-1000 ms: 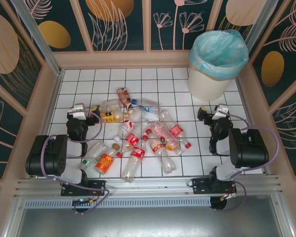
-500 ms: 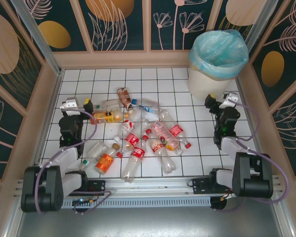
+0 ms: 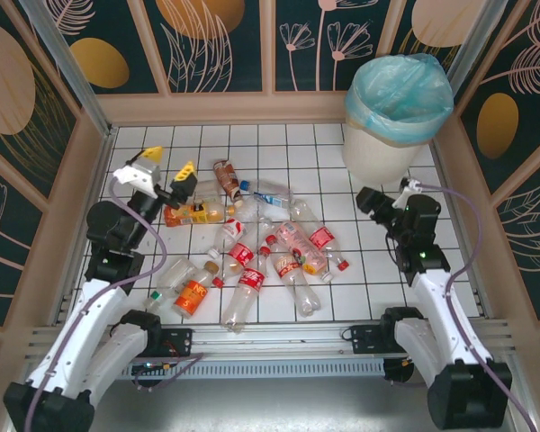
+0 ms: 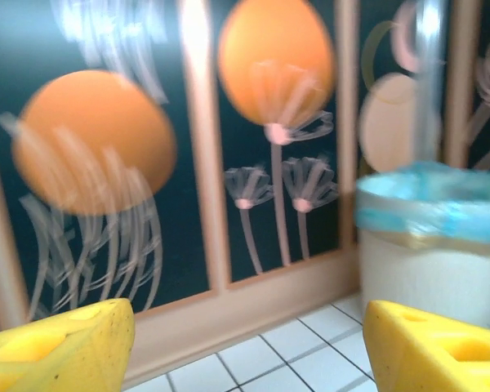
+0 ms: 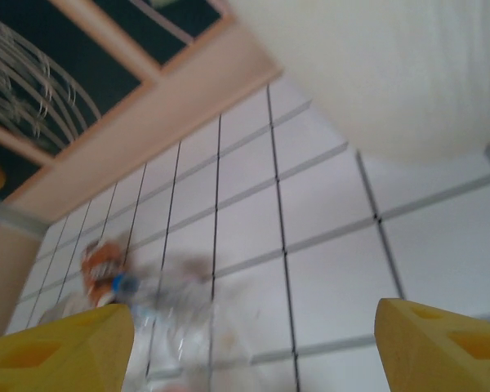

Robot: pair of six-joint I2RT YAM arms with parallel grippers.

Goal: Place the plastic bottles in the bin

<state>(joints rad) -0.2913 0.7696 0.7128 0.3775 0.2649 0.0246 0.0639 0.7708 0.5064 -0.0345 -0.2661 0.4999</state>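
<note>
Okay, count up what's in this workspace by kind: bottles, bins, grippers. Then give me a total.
Plastic bottles: about 12 (they overlap in the pile)
Bin: 1
Grippers: 2 (left gripper, right gripper)
Total: about 15

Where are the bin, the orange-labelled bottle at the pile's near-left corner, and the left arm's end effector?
the bin [image 3: 378, 155]: top external view, on its cream outer wall.
the orange-labelled bottle [image 3: 195, 295]: top external view, on its label.
the left end effector [image 3: 168, 163]: top external view, midway between its yellow fingertips.
</note>
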